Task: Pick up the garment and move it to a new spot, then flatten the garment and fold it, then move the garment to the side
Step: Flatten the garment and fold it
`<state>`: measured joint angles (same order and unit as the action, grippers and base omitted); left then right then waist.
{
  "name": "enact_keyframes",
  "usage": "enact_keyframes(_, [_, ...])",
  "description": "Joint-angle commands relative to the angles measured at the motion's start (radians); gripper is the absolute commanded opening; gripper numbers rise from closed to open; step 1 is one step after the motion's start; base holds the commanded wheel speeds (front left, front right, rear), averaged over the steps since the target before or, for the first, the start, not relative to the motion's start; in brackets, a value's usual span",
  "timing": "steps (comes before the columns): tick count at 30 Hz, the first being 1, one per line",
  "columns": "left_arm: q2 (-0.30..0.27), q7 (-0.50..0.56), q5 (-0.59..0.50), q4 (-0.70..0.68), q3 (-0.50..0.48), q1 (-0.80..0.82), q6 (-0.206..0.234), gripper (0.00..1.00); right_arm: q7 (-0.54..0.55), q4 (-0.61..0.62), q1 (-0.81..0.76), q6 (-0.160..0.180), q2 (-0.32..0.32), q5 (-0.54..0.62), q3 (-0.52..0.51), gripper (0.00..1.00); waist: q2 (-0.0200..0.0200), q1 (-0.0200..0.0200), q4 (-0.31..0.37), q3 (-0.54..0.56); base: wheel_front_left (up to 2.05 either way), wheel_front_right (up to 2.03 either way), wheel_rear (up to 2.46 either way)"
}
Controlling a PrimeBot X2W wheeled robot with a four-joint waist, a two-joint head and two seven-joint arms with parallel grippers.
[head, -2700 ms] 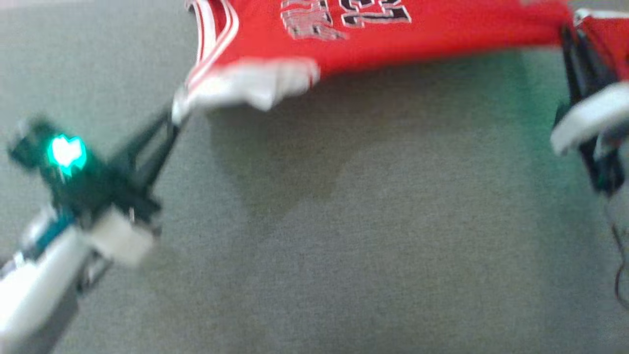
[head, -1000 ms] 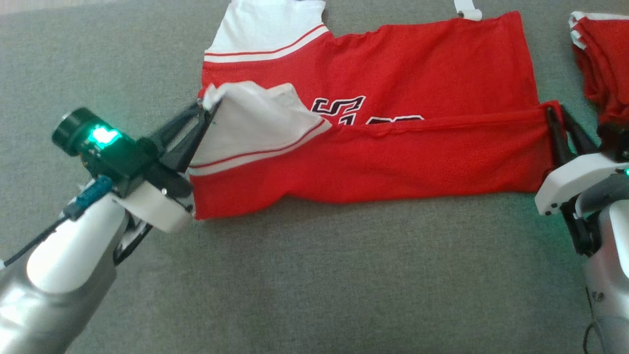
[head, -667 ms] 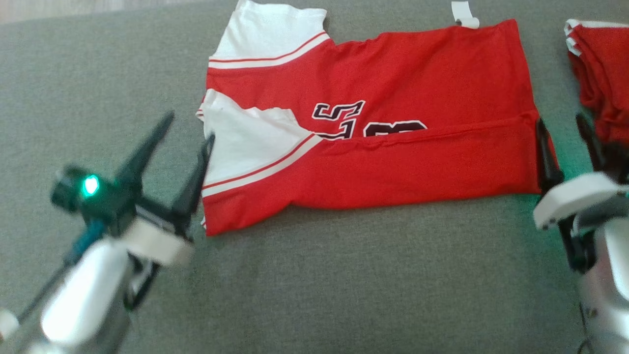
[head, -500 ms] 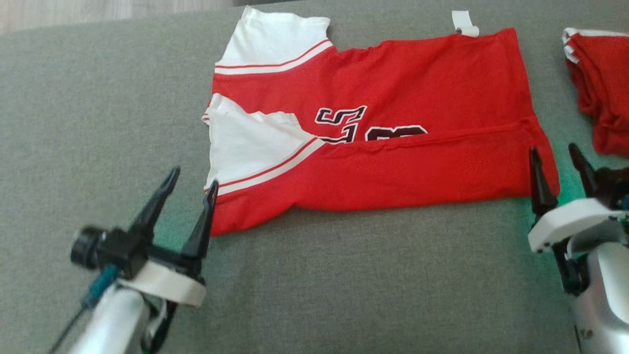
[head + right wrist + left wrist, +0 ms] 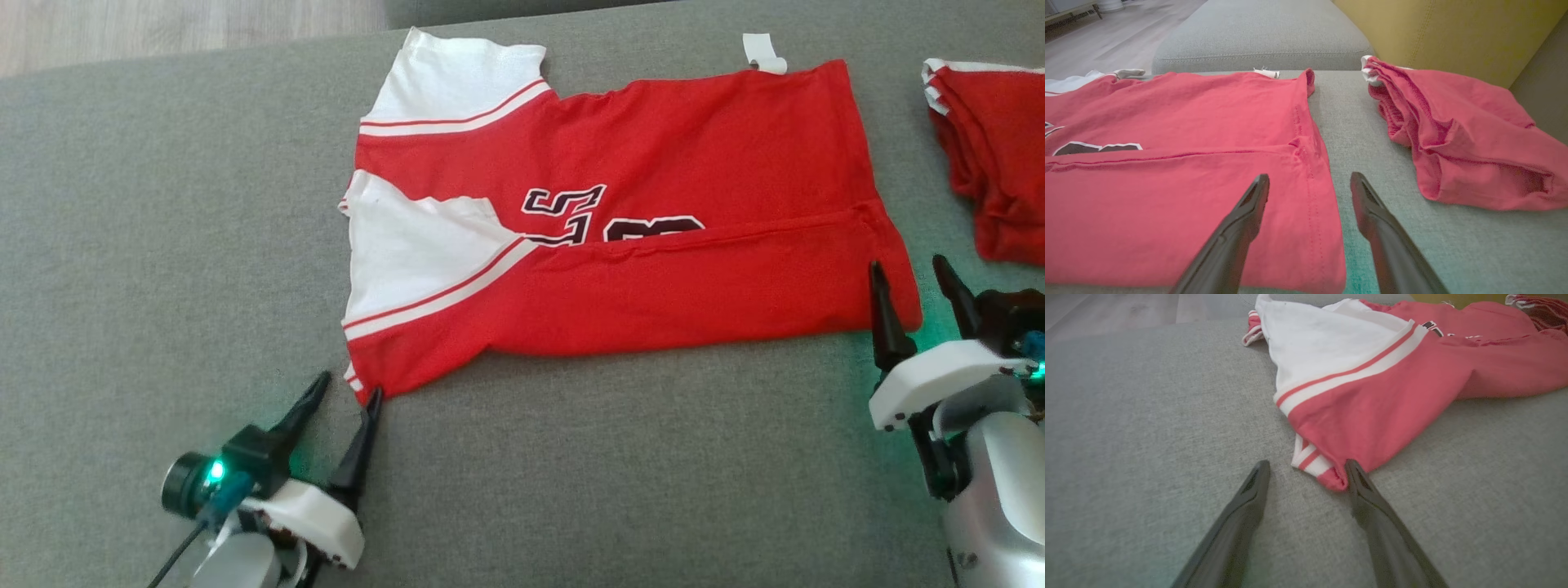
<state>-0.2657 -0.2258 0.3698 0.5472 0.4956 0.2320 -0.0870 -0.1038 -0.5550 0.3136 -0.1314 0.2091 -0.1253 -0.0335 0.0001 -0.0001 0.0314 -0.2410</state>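
The lettering (image 5: 571, 214) on the garment (image 5: 694, 155) is black with a white outline. I can see one shape like a 5 or an S and the tops of two more, but the folded edge covers the rest, so I cannot read it. A small white tag (image 5: 764, 54) sticks out at the far hem, and I can make out no print on it.

I count two red pieces. One is the garment spread flat in the middle of the grey sofa seat (image 5: 571, 474), with its near long side folded up over the print. The other is a second red garment (image 5: 992, 155) lying bunched well to the right. The spread one has two white sleeves (image 5: 416, 245) trimmed with red stripes.

A few seconds ago both tools were pinched on the cloth, the left on the white sleeve and the right on the hem corner. Now both have let go and drawn back towards me, and the sleeve lies flat. The head camera has shifted too.

The left tool (image 5: 351, 382) has its fingers spread, and one tip is just beside the near left corner of the garment. The right tool (image 5: 907, 263) is also spread wide and holds nothing. It straddles the near right corner, one finger over red cloth and one over grey seat.
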Motion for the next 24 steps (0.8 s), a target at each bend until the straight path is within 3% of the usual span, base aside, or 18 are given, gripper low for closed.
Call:
enact_keyframes(1, [-0.005, 0.003, -0.003, 0.009, -0.01, 0.035, -0.01, 0.09, 0.008, 0.015, 0.01, 0.001, 0.013, -0.011, 0.024, 1.0, -0.0001, 0.0001, -0.001, 0.003, 0.0, 0.0, 0.0])
enact_keyframes(2, [-0.004, -0.001, -0.001, 0.016, -0.004, 0.039, -0.015, 0.0, 0.013, 0.008, 0.01, 0.001, 0.014, -0.016, 0.027, 1.0, -0.0001, 0.0001, -0.003, 0.005, 0.0, 0.0, 0.0])
enact_keyframes(16, [-0.02, -0.035, 0.003, -0.018, 0.009, 0.036, -0.037, 0.0, 0.095, -0.159, 0.032, 0.001, 0.051, -0.083, 0.026, 1.0, -0.0001, 0.0001, -0.043, 0.047, 0.0, 0.0, 0.0])
enact_keyframes(17, [-0.021, -0.035, 0.003, -0.023, 0.007, 0.031, -0.038, 0.0, 0.109, -0.167, 0.03, 0.001, 0.053, -0.093, 0.035, 0.91, -0.0001, 0.0001, -0.044, 0.053, 0.0, 0.0, 0.0])
enact_keyframes(19, [-0.023, -0.036, 0.004, -0.037, 0.0, 0.018, -0.038, 0.0, 0.127, -0.173, 0.026, 0.001, 0.061, -0.113, 0.054, 0.12, -0.0001, 0.0001, -0.045, 0.064, 0.0, 0.0, 0.0])
enact_keyframes(20, [-0.024, -0.036, 0.004, -0.044, -0.002, 0.008, -0.038, 0.0, 0.131, -0.171, 0.024, 0.001, 0.067, -0.121, 0.064, 0.0, -0.0001, 0.0001, -0.046, 0.07, 0.0, 0.0, 0.0])
enact_keyframes(24, [-0.027, -0.036, 0.001, -0.064, -0.011, -0.025, -0.038, 0.0, 0.14, -0.16, 0.013, 0.001, 0.085, -0.138, 0.092, 0.0, -0.0001, 0.0001, -0.045, 0.09, 0.0, 0.0, 0.0])
